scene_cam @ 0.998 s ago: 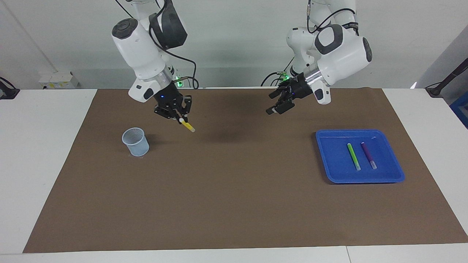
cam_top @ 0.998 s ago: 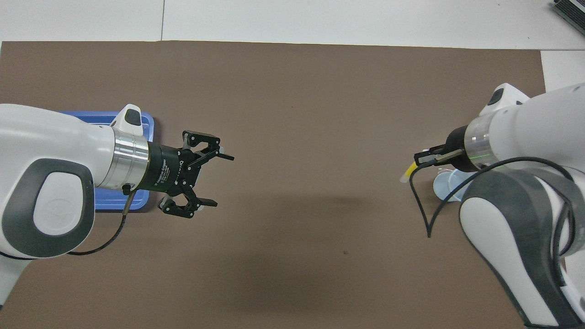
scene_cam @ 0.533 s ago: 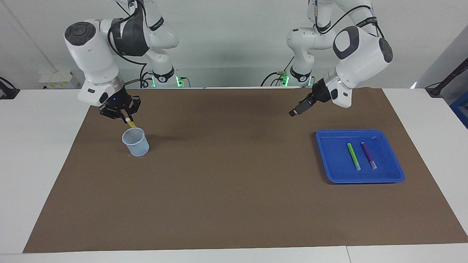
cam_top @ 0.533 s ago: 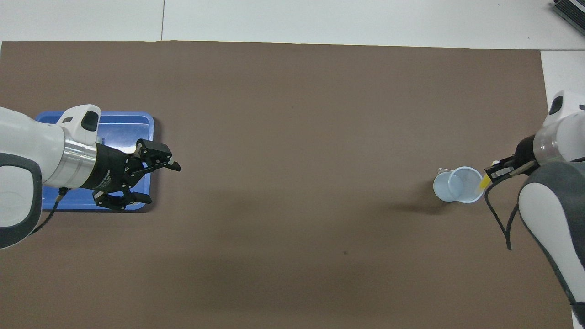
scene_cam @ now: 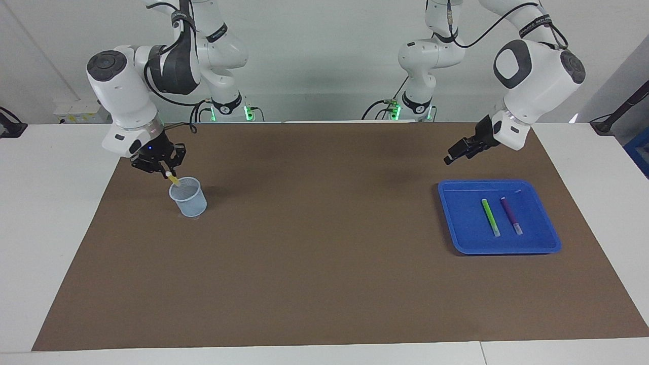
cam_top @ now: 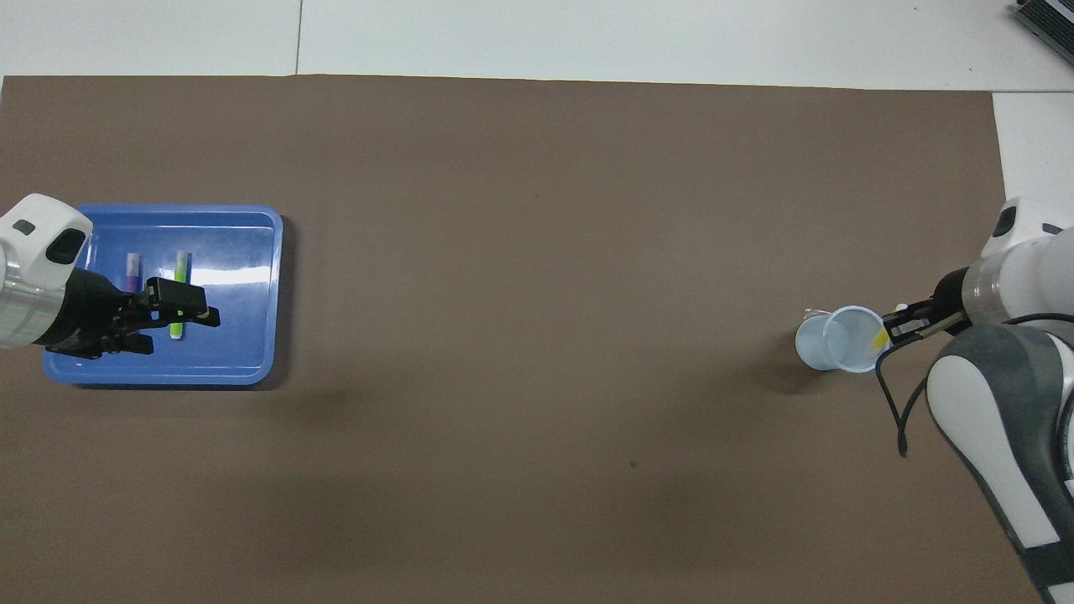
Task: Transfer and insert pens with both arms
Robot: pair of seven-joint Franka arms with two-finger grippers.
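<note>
Yellow pen [scene_cam: 174, 179]: my right gripper [scene_cam: 168, 174] clamps it tilted, tip dipping into the cup [scene_cam: 188, 197] for insertion. Left gripper [scene_cam: 453, 155] hangs wide open, empty, over the tray [scene_cam: 459, 225], where green pen [scene_cam: 490, 217] and purple pen [scene_cam: 511, 215] wait.

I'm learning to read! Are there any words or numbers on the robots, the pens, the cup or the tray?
None can be read.
Black bands on the arms: whitish lettering, too small.
Green pen, purple pen, yellow pen, cup, blue tray: no writing shows.
</note>
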